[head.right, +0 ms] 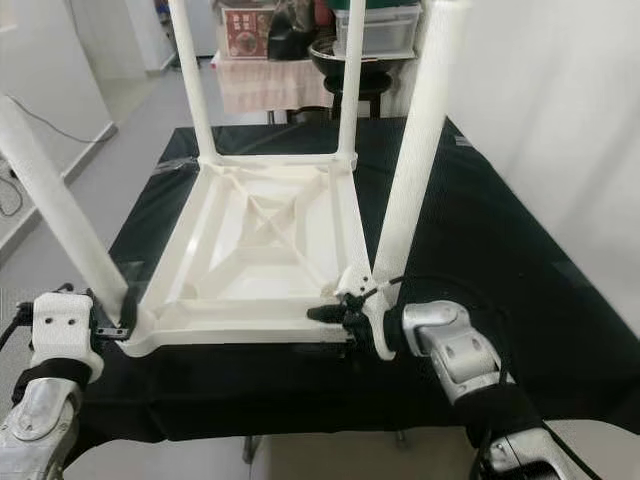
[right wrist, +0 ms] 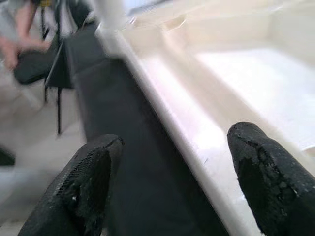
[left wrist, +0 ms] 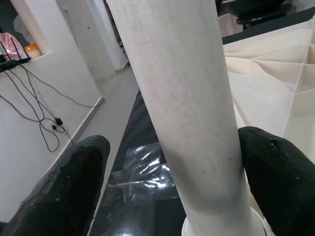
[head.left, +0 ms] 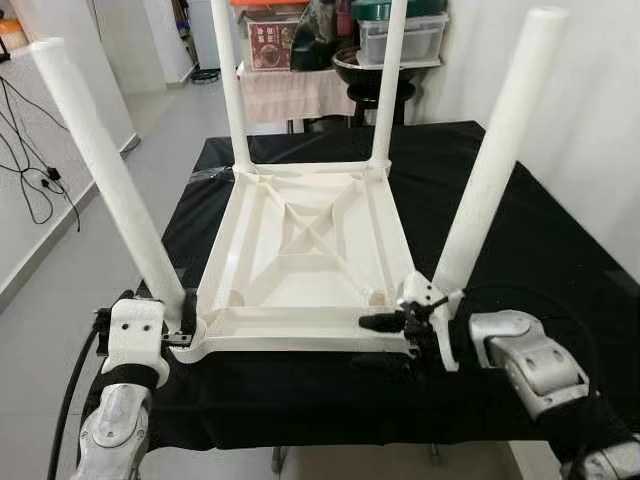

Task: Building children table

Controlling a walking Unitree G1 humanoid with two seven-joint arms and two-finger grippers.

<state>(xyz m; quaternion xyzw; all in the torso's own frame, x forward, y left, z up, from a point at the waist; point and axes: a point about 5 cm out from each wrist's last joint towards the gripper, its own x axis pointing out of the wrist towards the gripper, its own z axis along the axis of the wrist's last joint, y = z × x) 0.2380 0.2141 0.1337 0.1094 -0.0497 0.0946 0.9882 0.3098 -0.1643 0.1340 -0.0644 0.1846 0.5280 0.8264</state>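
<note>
A white plastic children's table point(head.left: 300, 260) lies upside down on the black-covered worktop point(head.left: 530, 240), with all its legs pointing up. My left gripper point(head.left: 182, 312) is at the base of the near-left leg point(head.left: 110, 170). In the left wrist view its fingers point(left wrist: 74, 187) stand open on either side of that leg point(left wrist: 187, 108), one pad touching and the other apart. My right gripper point(head.left: 385, 324) sits by the near-right leg point(head.left: 495, 150), pointing along the tabletop's front rim. It is open, with the rim point(right wrist: 197, 142) between its fingertips point(right wrist: 266, 172).
The two far legs point(head.left: 232, 90) point(head.left: 388, 80) rise at the back. Behind the worktop stand a dark stool with a bowl point(head.left: 375, 70) and stacked containers point(head.left: 400, 35). Cables point(head.left: 40, 180) trail along the wall on the left. A white wall closes the right side.
</note>
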